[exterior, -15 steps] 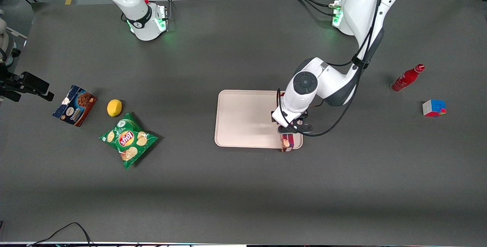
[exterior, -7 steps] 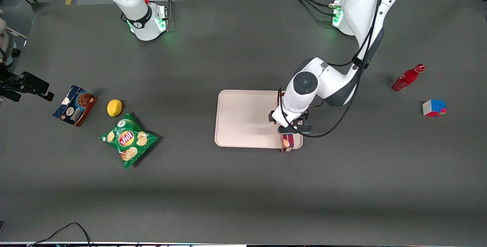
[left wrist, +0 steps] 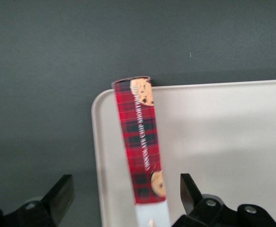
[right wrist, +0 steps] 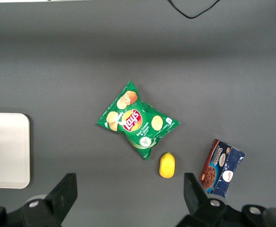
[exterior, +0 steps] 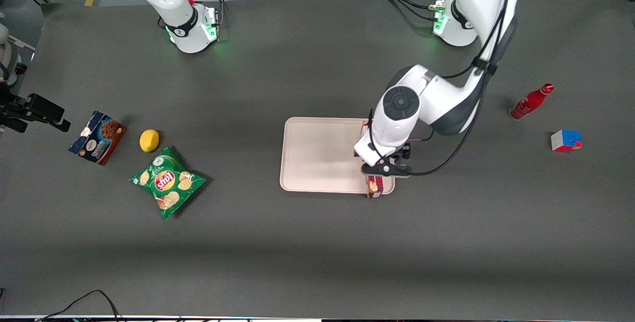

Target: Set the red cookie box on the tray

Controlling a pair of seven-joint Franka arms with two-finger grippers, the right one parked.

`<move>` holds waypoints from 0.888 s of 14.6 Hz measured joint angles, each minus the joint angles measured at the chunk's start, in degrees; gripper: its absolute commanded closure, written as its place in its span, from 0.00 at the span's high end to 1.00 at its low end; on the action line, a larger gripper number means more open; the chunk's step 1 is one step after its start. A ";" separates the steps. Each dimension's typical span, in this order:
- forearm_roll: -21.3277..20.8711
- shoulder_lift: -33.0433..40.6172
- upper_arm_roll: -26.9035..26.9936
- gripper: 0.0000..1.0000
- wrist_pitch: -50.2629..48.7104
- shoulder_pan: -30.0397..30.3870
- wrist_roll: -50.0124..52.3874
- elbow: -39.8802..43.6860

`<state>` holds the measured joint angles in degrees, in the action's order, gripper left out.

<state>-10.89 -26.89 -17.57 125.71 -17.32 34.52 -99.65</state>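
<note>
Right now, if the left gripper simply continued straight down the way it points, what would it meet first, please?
Most likely the red cookie box, which lies on the tray directly between the open fingers of the gripper; how much height remains is unclear.

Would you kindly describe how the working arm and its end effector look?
The left arm has glossy white rounded shells with dark grey joint bands, a round dark cap, and black cables looping alongside. Its base glows green. The end effector, above the tray, has two black angular fingers.

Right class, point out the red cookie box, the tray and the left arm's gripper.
red cookie box (left wrist: 141, 142), left wrist view, on its plaid side.
tray (exterior: 317, 156), front view, on its bare floor.
gripper (left wrist: 127, 196), left wrist view, open, midway between its fingertips, straddling the box.
</note>
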 measured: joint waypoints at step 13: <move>5.15 29.45 20.38 1.00 -30.48 1.81 -34.73 1.99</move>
<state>-5.74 2.56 2.82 95.23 -15.51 -0.21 -97.66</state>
